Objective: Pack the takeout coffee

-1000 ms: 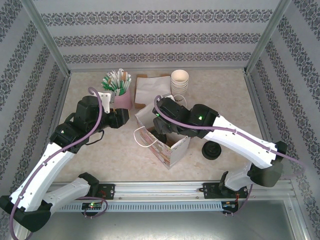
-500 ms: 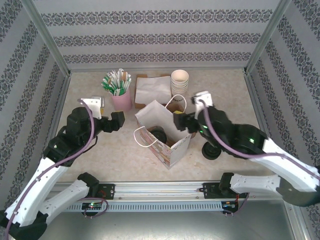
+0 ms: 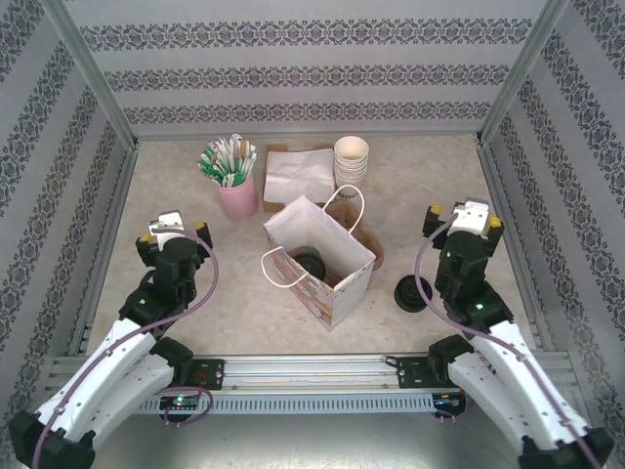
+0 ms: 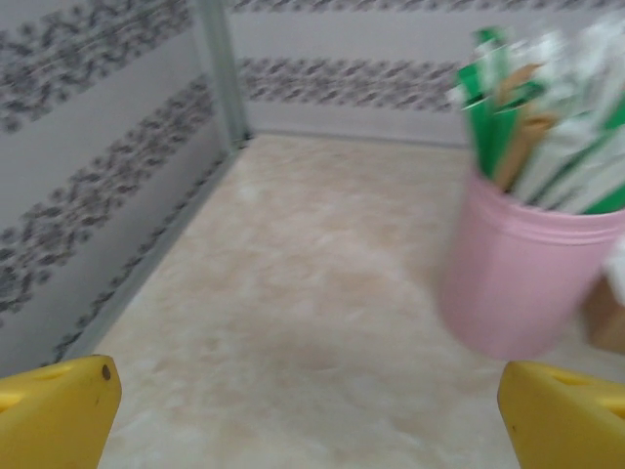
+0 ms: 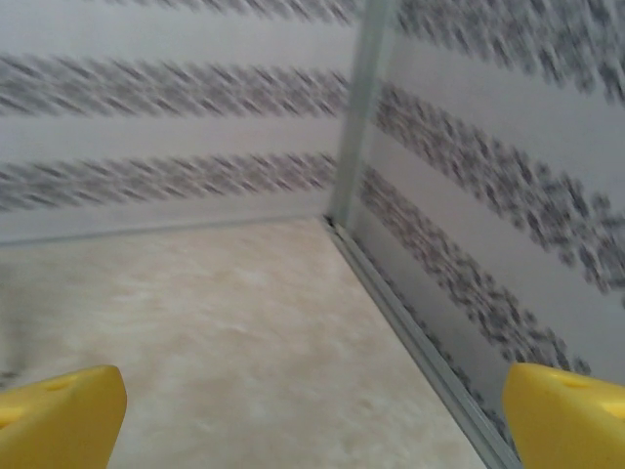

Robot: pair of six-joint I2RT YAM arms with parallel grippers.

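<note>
The takeout coffee (image 3: pixel 310 262) stands inside the open paper bag (image 3: pixel 344 285) at the centre of the table (image 3: pixel 225 303), with its black lid facing up. The left gripper (image 3: pixel 174 233) sits left of the bag, jaws spread wide and holding nothing. Its wrist camera faces the pink holder (image 4: pixel 527 278) of green and white packets. The right gripper (image 3: pixel 464 215) sits right of the bag, equally wide and empty, near a black round object (image 3: pixel 411 293) on the table.

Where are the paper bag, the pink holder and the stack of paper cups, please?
paper bag (image 3: pixel 352 291), top external view, its right outer wall.
pink holder (image 3: pixel 239 200), top external view, its side wall.
stack of paper cups (image 3: pixel 352 152), top external view, the top cup's mouth.
</note>
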